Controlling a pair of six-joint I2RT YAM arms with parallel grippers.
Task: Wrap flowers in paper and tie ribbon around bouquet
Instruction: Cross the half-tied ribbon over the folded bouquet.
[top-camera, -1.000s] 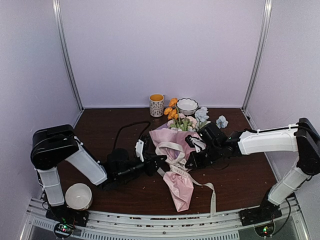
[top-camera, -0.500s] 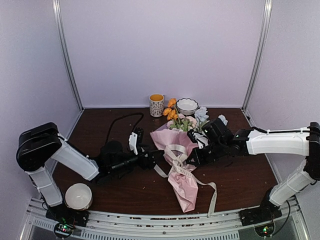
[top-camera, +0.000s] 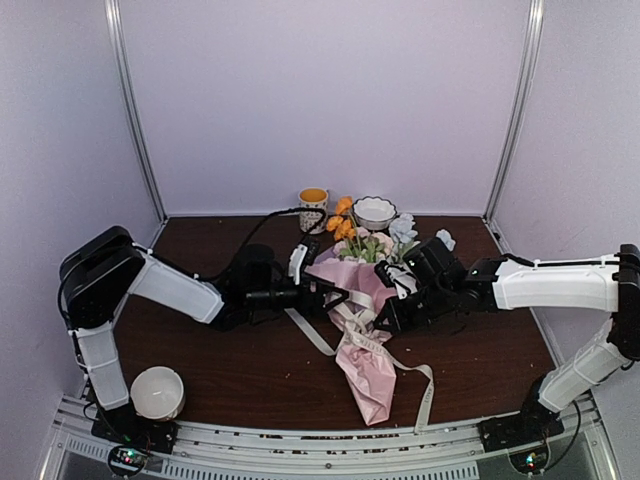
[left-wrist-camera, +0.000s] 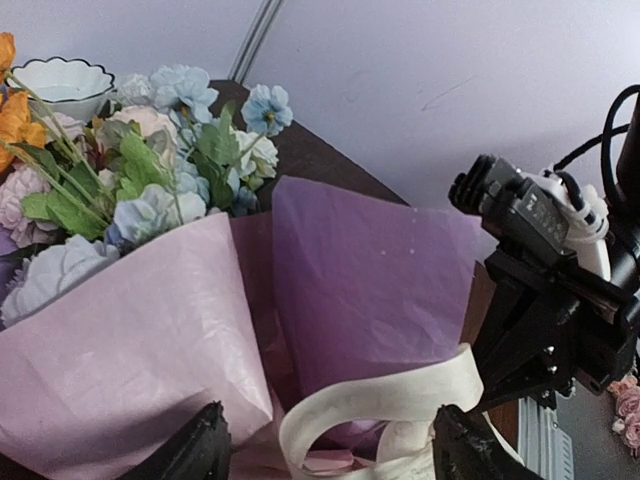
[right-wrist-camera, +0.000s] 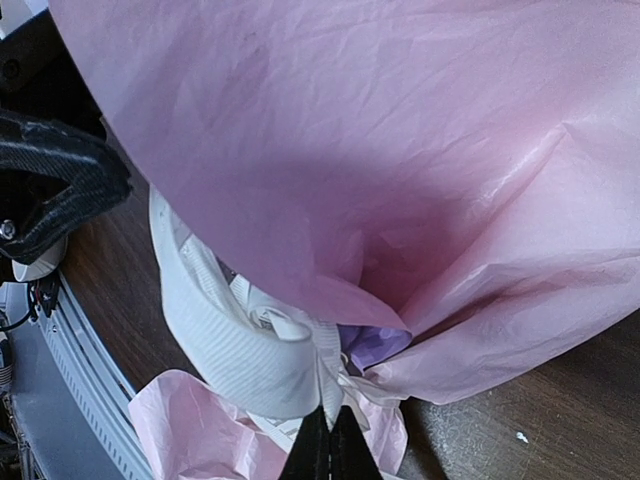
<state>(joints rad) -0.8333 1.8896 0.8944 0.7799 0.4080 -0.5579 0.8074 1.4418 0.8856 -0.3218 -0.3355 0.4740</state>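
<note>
Dark wooden table (top-camera: 200, 360) under lilac walls: the bouquet (top-camera: 362, 345) lies mid-table, flowers (top-camera: 365, 245) toward 12 o'clock, narrow end of the paper (top-camera: 365, 385) toward 6. The left gripper (top-camera: 335, 295) comes in from 9 o'clock, the right gripper (top-camera: 385, 318) from 3.

Left wrist: the fingers (left-wrist-camera: 200, 455) stand spread, released, with a loop of the ribbon (left-wrist-camera: 380, 400) between them, pink wrap beyond at 12.

Right wrist: the tips are clenched, pinching the ribbon at 6 o'clock beneath the pink sheet.

Bouquet (top-camera: 358, 335) mid-table (top-camera: 220, 350), flowers (top-camera: 365, 243) toward the back, ribbon (top-camera: 350, 312) around its waist, left gripper (top-camera: 337, 293) just left, right gripper (right-wrist-camera: 326, 445) just right, mug (top-camera: 313, 210) and scalloped bowl (top-camera: 374, 211) behind, plain bowl (top-camera: 157, 392) at near-left edge.
</note>
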